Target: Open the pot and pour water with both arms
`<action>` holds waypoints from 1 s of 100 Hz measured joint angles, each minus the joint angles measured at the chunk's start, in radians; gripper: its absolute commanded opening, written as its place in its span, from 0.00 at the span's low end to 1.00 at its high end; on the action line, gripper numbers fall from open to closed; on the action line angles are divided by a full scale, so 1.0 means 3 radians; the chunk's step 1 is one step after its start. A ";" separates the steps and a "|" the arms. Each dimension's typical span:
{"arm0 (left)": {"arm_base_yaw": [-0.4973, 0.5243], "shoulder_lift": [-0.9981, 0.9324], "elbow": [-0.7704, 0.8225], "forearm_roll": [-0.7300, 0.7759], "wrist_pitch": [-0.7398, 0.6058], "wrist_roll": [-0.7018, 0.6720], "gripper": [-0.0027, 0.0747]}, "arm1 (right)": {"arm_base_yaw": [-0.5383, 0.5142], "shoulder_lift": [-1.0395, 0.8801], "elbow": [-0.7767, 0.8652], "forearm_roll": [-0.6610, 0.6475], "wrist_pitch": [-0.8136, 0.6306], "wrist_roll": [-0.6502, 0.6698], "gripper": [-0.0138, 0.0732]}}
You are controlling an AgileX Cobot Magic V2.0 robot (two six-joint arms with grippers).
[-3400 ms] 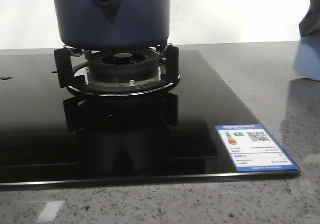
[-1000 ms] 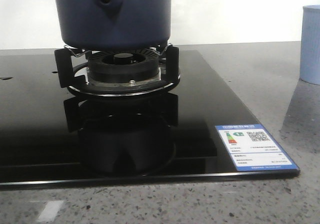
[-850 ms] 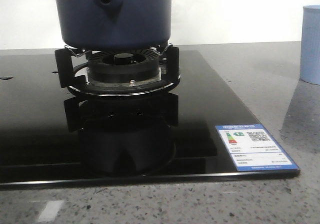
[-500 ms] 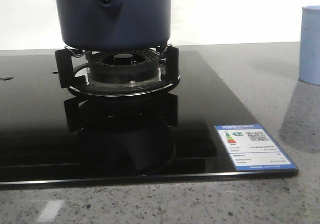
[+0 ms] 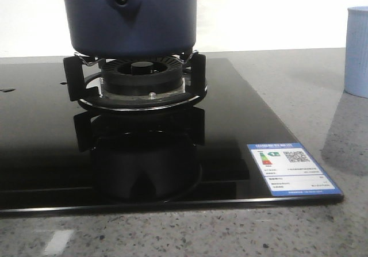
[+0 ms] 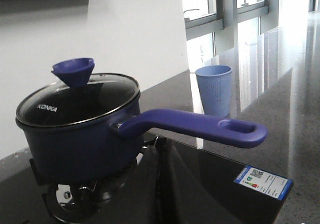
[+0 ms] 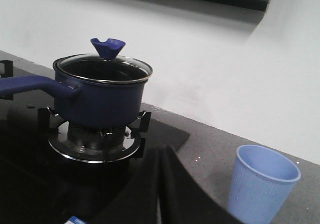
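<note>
Front view: the pot [image 5: 129, 15] sits on the burner [image 5: 138, 80], neither of my arms in sight. Left wrist view: lid [image 6: 79, 97] on, handle [image 6: 192, 126] toward the cup [image 6: 214, 89]. Right wrist view: pot and cup well apart. I cannot tell how my jaws stand.

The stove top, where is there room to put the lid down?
The shiny black glass cooktop is bare between the round metal burner and the blue-edged label sticker. Speckled grey counter lies free before the pale blue ribbed cup. Under the navy-blue pot it's crowded.
</note>
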 measured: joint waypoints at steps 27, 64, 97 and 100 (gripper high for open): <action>0.0000 -0.0234 0.0007 -0.0012 0.0012 0.0000 0.01 | 0.0000 0.0000 0.0000 0.0000 0.0000 0.0000 0.08; 0.0000 -0.0234 0.0007 -0.0012 0.0015 0.0000 0.01 | 0.0000 0.0000 0.0000 0.0000 0.0000 0.0000 0.08; 0.0000 -0.0234 0.0096 0.0144 -0.0825 0.0083 0.01 | 0.0000 0.0000 0.0000 0.0000 0.0000 0.0000 0.08; 0.0000 -0.0234 0.0117 0.0242 -0.0935 0.0083 0.01 | 0.0000 0.0000 0.0000 0.0000 0.0000 0.0000 0.08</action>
